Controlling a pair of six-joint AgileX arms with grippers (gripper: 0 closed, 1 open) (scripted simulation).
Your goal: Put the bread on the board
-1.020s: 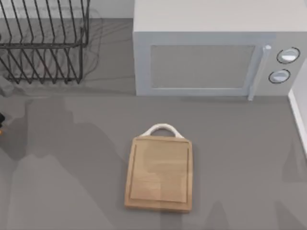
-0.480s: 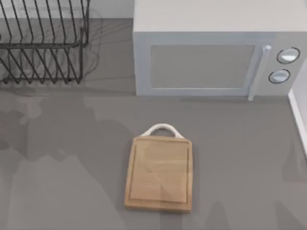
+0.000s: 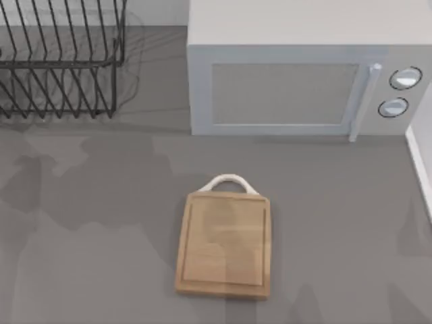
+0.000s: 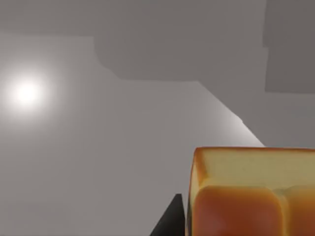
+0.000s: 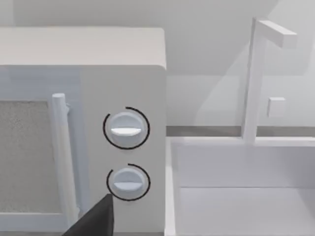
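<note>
No readable text, labels or numbers anywhere, not even beside the microwave (image 3: 304, 67) dials.

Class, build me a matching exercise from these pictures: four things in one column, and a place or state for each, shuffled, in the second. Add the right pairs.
Things
1. the bread
2. the board
3. the microwave
4. the wire rack

Places or states
A. flat on the table's near middle, white loop handle toward the microwave
B. far left corner of the table
C. close up in the left wrist view, golden crust, paler face
D. at the table's far edge, door shut, two round knobs at its right end

Pairs: 1-C, 2-A, 3-D, 4-B
</note>
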